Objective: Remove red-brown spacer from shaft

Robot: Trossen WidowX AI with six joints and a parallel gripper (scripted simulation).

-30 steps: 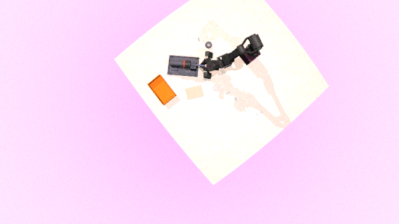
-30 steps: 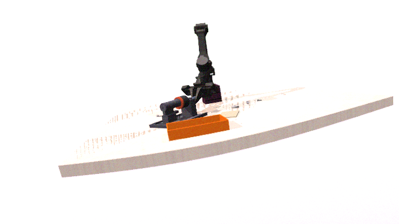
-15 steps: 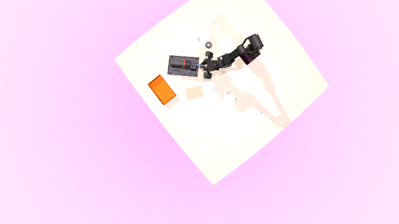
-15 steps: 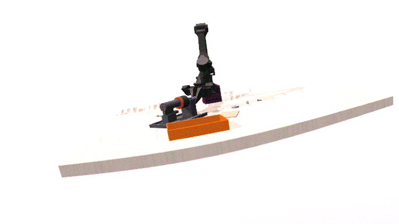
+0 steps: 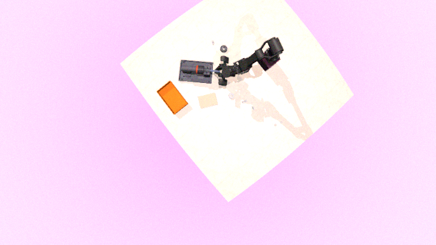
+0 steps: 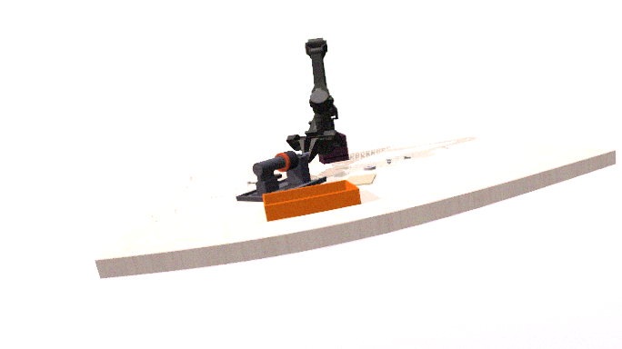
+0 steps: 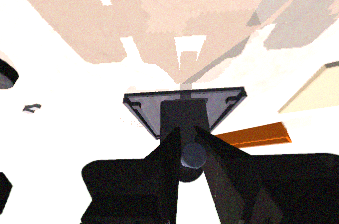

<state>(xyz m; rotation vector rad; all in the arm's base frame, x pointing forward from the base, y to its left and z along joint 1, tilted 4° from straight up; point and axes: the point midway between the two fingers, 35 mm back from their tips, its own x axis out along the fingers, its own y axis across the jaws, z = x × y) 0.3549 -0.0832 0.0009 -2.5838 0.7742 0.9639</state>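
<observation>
The dark housing block point(image 5: 188, 67) point(image 6: 267, 166) stands on a grey base plate point(image 5: 205, 80) point(image 6: 246, 197) point(image 7: 141, 106). The red-brown spacer point(image 5: 197, 69) point(image 6: 284, 162) is up on the shaft line, between the housing and a dark spacer point(image 5: 201, 69) point(image 6: 291, 161). A dark support block point(image 6: 300, 172) point(image 7: 184, 119) stands at the plate's arm-side end. The shaft point(image 5: 214, 71) point(image 7: 193, 156) sticks out of it, its round bluish end between the fingers. My gripper point(image 5: 217, 71) point(image 7: 186, 131) is shut on the shaft. The shaft inside the spacers is hidden.
An open orange bin point(image 5: 173, 98) point(image 6: 312, 203) point(image 7: 256, 135) stands beside the base plate. A flat beige pad point(image 5: 208, 100) point(image 6: 362, 179) point(image 7: 318, 90) lies near it. A dark round part point(image 5: 224, 48) point(image 7: 1, 77) lies on the other side of the gripper. Several small bits are scattered around.
</observation>
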